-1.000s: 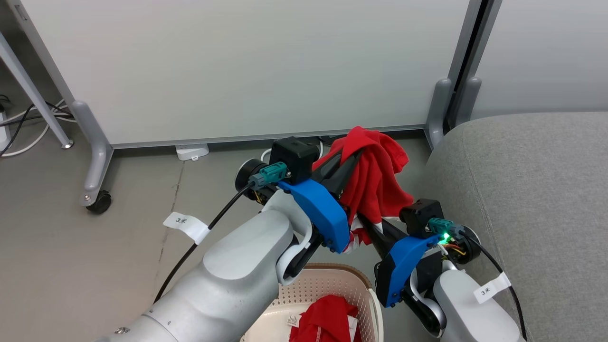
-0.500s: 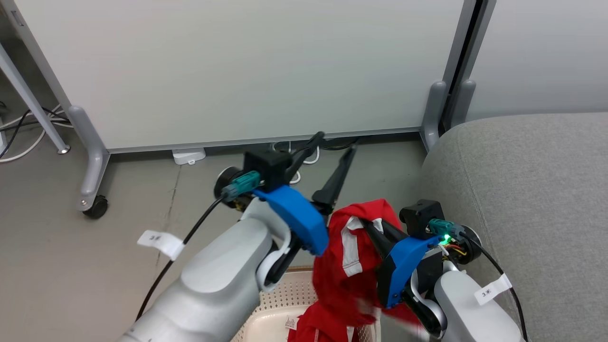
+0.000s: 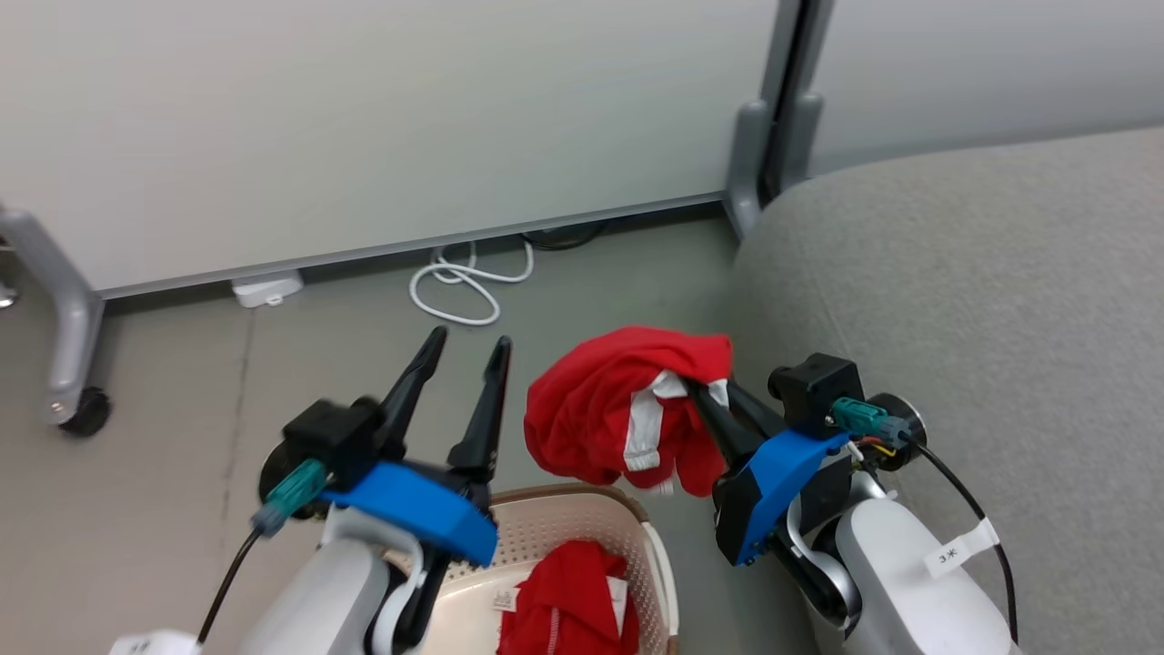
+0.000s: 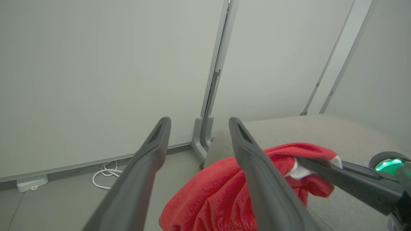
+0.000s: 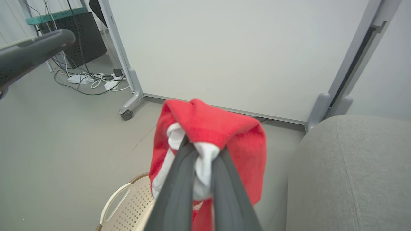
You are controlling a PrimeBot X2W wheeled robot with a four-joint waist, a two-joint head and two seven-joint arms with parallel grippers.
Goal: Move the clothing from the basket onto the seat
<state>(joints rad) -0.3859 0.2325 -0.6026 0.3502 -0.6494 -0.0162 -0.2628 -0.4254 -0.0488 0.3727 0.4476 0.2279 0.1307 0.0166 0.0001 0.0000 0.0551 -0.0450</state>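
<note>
Since a second ago the held garment (image 3: 600, 418) has been let go by the left gripper (image 3: 470, 339), whose fingers are now spread wide and empty above the basket's (image 3: 582, 496) far left rim; the view itself has also been swung, so the shifted background is not taken as movement of things. That garment is now carried by the right gripper (image 3: 696, 391) alone, with its fingers pressed together on a white panel of the fabric. The bundle is hung in the air above and just beyond the basket's far right rim, between the basket and the seat (image 3: 955, 273), and no contact with the upholstery can be made out. A second garment (image 3: 559, 605) is left lying inside the basket, towards its right wall. Nothing red is seen laid on the part of the seat that is shown, so the task is judged to be under way but with no piece delivered: the first transfer is partly made, and a second is still to be begun. Counted, two red garments are seen, one lifted and one in the basket; one basket; one seat to the basket's right; two grippers; and one coil of white cable (image 3: 468, 282) on the floor well beyond the basket
</note>
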